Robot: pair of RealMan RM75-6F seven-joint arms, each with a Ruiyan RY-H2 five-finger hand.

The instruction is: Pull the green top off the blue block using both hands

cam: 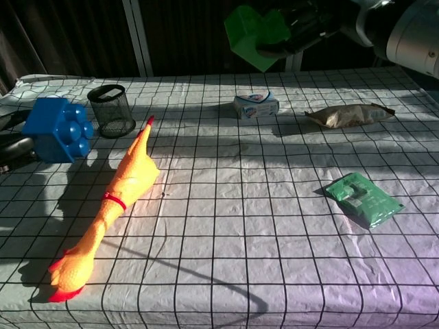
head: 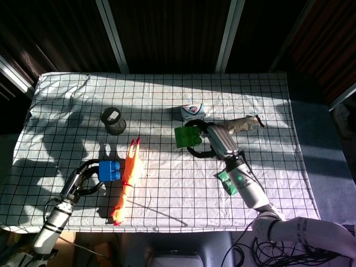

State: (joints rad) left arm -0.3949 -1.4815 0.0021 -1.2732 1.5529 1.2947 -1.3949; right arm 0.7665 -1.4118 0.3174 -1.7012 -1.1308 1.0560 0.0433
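Note:
The blue block (head: 109, 171) (cam: 59, 129) is held by my left hand (head: 83, 179) out at the left, studs facing right in the chest view. That hand shows only as a dark edge (cam: 12, 151) in the chest view. The green top (head: 185, 137) (cam: 256, 36) is apart from the block, gripped by my right hand (head: 214, 141) (cam: 312, 24) and raised over the table's middle-right. A wide gap lies between the two pieces.
A yellow rubber chicken (head: 127, 178) (cam: 113, 199) lies beside the blue block. A black mesh cup (head: 113, 120) (cam: 113, 111) stands at back left. A small white box (head: 193, 112) (cam: 256, 105), a brown packet (head: 242, 123) (cam: 348, 114) and a green packet (head: 228, 181) (cam: 362, 199) lie to the right.

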